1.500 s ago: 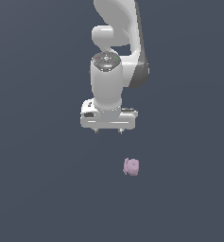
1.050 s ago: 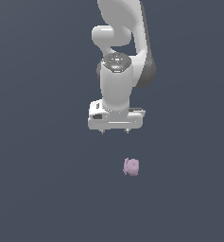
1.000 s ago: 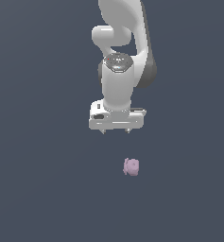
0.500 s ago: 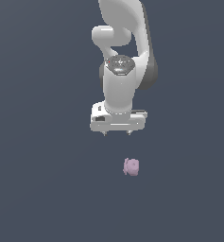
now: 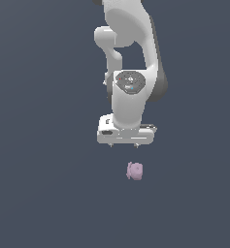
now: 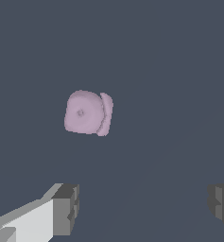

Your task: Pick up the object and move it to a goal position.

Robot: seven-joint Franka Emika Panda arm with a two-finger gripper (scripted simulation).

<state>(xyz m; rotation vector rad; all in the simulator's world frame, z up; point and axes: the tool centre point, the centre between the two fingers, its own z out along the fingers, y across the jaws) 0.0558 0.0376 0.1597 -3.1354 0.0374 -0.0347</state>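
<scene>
Near centre of the floor: object (image 5: 134,170), one pink blob, lying loose.
Behind and above it: gripper (image 5: 126,144), one, fingers (image 6: 65,209) spread wide apart, holding nothing.
Offset: blob sits outside the finger gap in the wrist view.
Risk: dropping straight down likely misses or knocks it away.

Arm: white Panda arm (image 5: 131,48) reaches down from the top of the exterior view, last link near vertical.
Wrist: round flange faces the camera, above the gripper body.
Gripper (image 5: 123,145): points straight down, above the object (image 5: 134,171) and apart from it.
Fingers (image 6: 65,209): spread wide, nothing between them.
</scene>
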